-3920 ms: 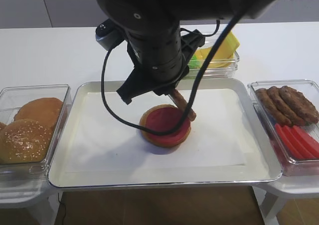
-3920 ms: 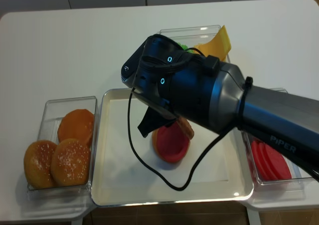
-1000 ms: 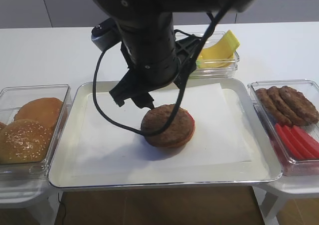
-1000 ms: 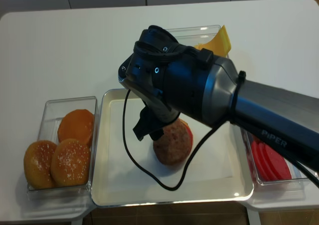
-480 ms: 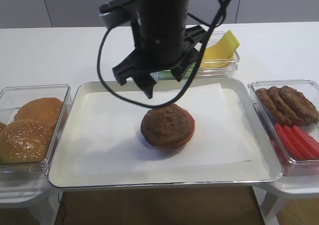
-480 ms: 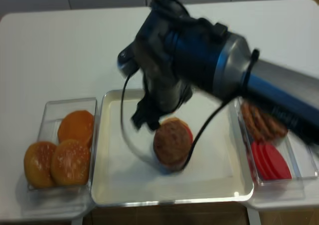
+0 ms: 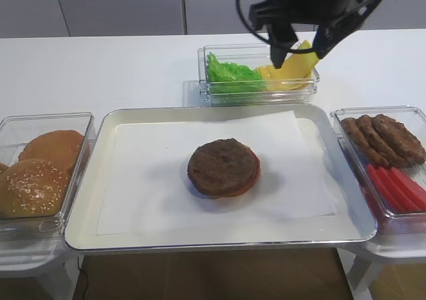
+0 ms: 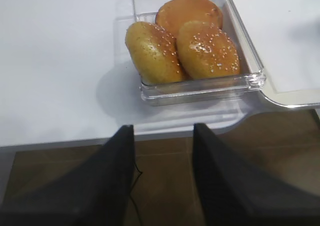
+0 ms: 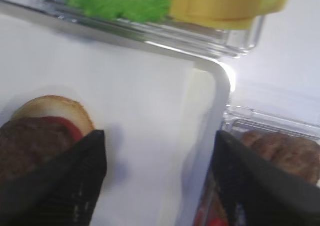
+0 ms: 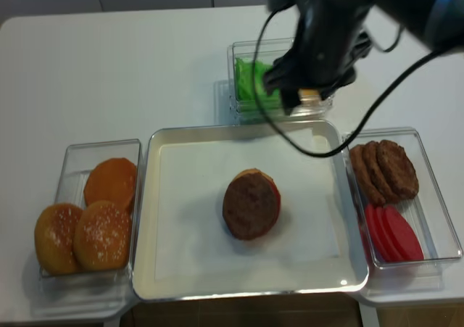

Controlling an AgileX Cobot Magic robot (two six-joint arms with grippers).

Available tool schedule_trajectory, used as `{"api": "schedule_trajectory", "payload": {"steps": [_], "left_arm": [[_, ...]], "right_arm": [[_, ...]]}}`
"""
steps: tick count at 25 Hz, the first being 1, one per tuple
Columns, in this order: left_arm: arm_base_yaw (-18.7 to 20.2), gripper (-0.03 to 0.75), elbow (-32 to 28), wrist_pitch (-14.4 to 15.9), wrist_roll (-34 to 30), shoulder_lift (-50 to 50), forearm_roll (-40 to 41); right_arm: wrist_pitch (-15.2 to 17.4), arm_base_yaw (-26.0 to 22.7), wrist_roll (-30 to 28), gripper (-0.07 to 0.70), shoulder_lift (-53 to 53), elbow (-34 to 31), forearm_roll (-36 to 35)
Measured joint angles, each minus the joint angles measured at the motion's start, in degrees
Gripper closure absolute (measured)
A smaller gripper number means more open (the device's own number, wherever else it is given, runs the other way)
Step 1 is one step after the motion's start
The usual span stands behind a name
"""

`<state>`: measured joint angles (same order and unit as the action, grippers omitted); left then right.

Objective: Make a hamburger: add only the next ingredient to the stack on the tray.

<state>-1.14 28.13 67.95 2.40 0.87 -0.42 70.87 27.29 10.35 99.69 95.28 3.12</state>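
Note:
A dark-brown patty lies flat on top of the stack in the middle of the tray. The red layer and the tan bun base peek out under the patty. My right gripper hangs open and empty high above the back right, over the yellow slices. In the right wrist view its fingers frame the tray's paper and far right corner. My left gripper is open and empty, low at the table's front edge near the bun box.
A clear box of sesame buns stands left of the tray. Behind the tray is a box with green lettuce and yellow cheese. The right-hand box holds spare patties and red slices.
The right gripper, which earlier set the patty on the stack and let go, has risen and swung back to the right, off the tray. The patty stays put.

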Motion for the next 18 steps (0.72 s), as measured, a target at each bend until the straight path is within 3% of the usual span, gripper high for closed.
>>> {"api": "schedule_trajectory", "payload": {"steps": [11,14,18], "left_arm": [[0.0,0.425,0.0,0.0,0.0,0.0,0.0],[0.0,0.425,0.0,0.0,0.0,0.0,0.0],[0.0,0.425,0.0,0.0,0.0,0.0,0.0]], "right_arm": [[0.47,-18.28,-3.55,0.132,-6.03,0.03,-3.67],[0.55,-20.11,-3.66,0.132,-8.09,-0.21,-4.07],[0.55,-20.42,-3.78,0.132,-11.94,-5.37,-3.81]]}}
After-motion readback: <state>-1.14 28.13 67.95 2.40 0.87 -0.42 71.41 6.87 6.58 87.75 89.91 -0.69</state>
